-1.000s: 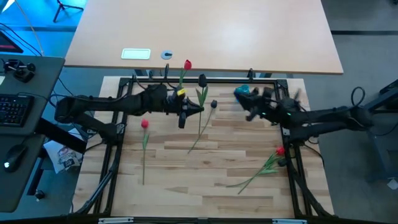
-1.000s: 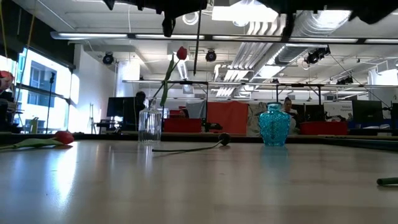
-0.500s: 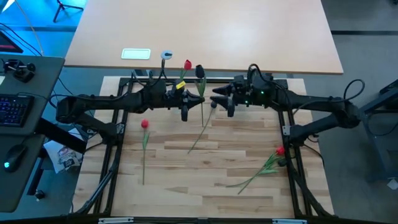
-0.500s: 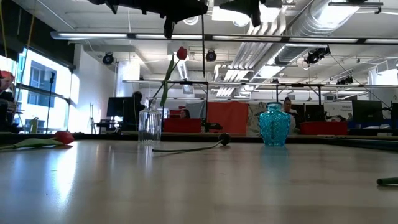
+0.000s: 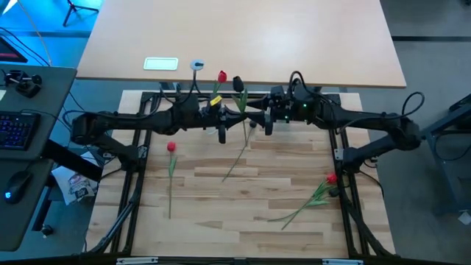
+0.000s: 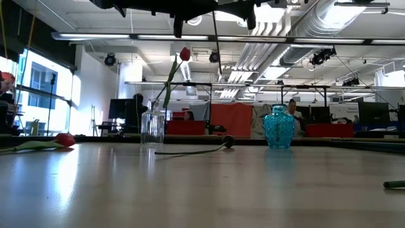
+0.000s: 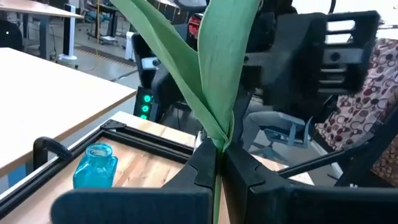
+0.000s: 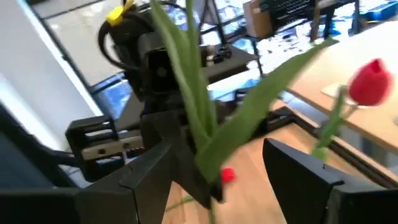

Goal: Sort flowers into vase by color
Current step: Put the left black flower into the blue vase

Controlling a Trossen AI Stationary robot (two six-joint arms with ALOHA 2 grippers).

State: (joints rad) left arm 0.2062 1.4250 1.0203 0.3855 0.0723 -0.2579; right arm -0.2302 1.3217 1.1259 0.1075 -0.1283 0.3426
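Observation:
My left gripper (image 5: 221, 129) is shut on a black-headed flower (image 5: 238, 83), held high over the table's far middle. My right gripper (image 5: 263, 124) is open beside it; its fingers stand on either side of the flower's green leaves (image 8: 214, 134) without touching. A red flower (image 6: 184, 54) stands in the clear vase (image 6: 152, 127). The blue vase (image 6: 278, 127) stands farther right. Lying on the wood are a second black flower (image 5: 252, 124), a red flower (image 5: 171, 147) at the left and another red flower (image 5: 331, 179) at the right. My left gripper pinches the black flower's stem between its two fingers, just below where the leaves fork (image 7: 217, 148). The fingers come from the table's left and lie across the stem. The flower stands about upright, lifted clear, and its thin stem (image 6: 218, 44) hangs below the fingers.
A dark metal frame (image 5: 140, 158) borders the wooden work area. Beyond its far rail lies a pale tabletop (image 5: 243, 37) with a small card (image 5: 161, 63). A keyboard and mouse (image 5: 18, 125) sit on a desk at the left. People sit in the room behind.
My right gripper has swung from over the blue vase toward the table's left, up to the held black flower, and has opened, so that its fingers now flank the leaves. My left gripper has carried the flower a little toward the table's right, still upright.

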